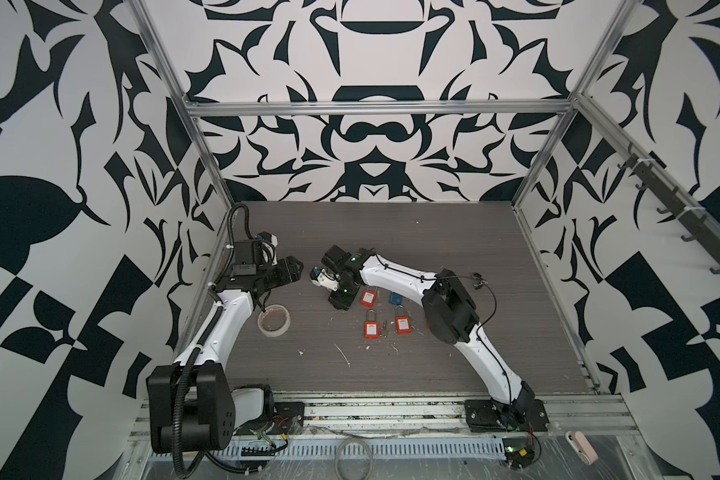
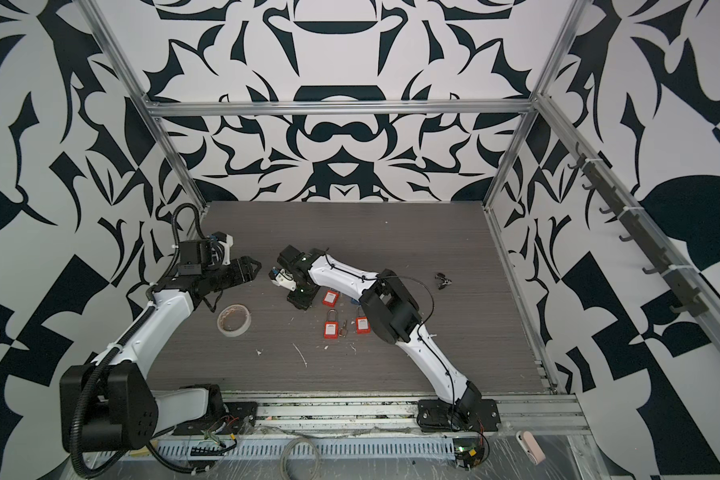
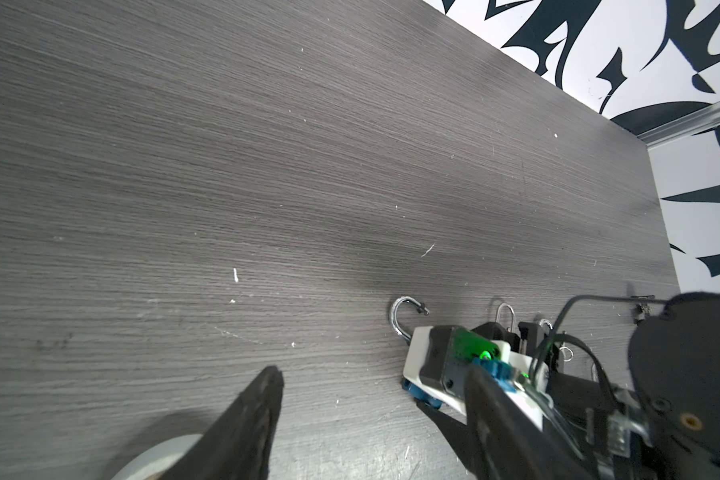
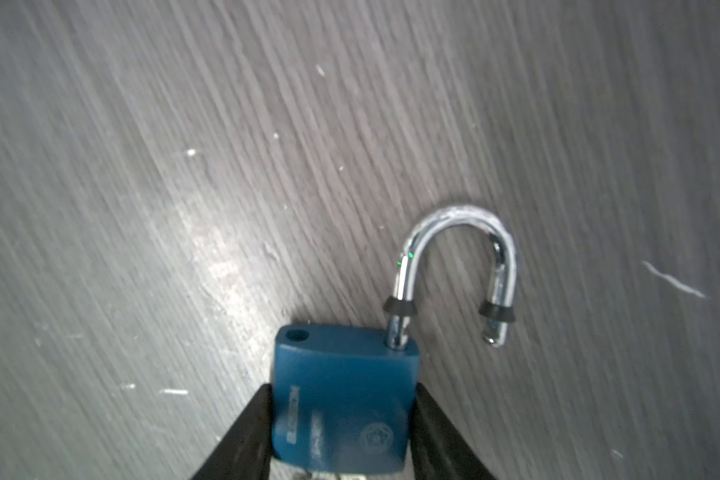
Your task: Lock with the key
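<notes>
One blue padlock (image 4: 341, 395) (chrome U-shackle (image 4: 462, 215))

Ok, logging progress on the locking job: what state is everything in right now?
Blue padlock: shackle open, clamped in right gripper.
Left gripper: open, empty.
Key: lying loose, in no lock.
Red padlock left of key: lying flat, shackle looks shut.
Red padlock right of key: lying flat, shackle looks shut.

Black-and-white patterned walls (image 1: 38, 124), aluminium frame (image 1: 375, 109), scuffed grey woodgrain tabletop (image 1: 391, 232)
</notes>
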Controlling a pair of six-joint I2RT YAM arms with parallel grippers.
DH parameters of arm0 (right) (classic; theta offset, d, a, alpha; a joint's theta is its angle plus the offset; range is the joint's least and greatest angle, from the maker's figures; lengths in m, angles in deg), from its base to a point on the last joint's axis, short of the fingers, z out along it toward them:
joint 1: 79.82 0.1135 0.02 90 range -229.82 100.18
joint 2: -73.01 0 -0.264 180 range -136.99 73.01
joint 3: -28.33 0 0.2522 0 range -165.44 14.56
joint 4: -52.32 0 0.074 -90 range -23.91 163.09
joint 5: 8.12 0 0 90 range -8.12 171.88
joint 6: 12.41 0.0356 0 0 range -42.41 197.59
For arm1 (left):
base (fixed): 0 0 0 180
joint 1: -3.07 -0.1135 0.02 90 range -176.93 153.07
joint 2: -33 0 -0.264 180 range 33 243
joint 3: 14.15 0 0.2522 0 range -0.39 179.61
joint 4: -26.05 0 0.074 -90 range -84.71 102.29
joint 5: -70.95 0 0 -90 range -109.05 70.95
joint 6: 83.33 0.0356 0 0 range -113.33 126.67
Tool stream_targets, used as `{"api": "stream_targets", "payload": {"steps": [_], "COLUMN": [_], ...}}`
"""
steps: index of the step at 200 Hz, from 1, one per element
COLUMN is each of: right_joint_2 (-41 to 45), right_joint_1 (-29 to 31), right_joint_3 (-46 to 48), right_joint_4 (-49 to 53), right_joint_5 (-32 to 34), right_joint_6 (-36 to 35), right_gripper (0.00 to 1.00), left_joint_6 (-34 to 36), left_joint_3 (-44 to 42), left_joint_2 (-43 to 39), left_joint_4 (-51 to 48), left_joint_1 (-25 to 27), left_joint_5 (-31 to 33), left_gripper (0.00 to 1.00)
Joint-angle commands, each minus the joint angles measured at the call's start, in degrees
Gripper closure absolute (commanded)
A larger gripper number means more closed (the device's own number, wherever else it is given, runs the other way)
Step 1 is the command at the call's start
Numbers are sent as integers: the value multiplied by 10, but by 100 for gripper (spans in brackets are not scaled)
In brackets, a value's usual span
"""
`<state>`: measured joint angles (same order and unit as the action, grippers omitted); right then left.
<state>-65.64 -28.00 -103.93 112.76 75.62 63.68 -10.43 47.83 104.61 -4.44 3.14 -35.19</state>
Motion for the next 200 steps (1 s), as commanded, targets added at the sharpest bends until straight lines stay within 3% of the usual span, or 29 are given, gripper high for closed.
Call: {"api": "stream_targets", "payload": {"steps": [1,21,61,116,136,174,200], "right_joint_2": [-2,13,84,192,219,264,300], "right_joint_1": [2,2,-14,-66,-86,-93,-93], "right_joint_3": [-16,-16,-11,40,46,51,69], "right_joint_4": [26,23,5,17,46,108,116], "right_joint_5": [10,5,-37,-131,-147,-124,-121], "right_joint_6": [-5,-18,-90,-231,-274,-362,-387], "right_gripper": [57,63,66,72,72,72,72], "left_joint_6": [2,8,48,170,231,382,463], "left_joint_3": [-3,-1,10,26,27,18,25], "left_joint_2": [-12,-13,-21,-54,-62,-75,-67], "left_joint_4": [2,0,3,16,19,22,11], "left_joint_1": [1,0,1,0,1,26,61], "left_joint_5": [-8,-9,-27,-70,-135,-320,-370], "left_gripper": [29,29,30,31,34,40,40]}}
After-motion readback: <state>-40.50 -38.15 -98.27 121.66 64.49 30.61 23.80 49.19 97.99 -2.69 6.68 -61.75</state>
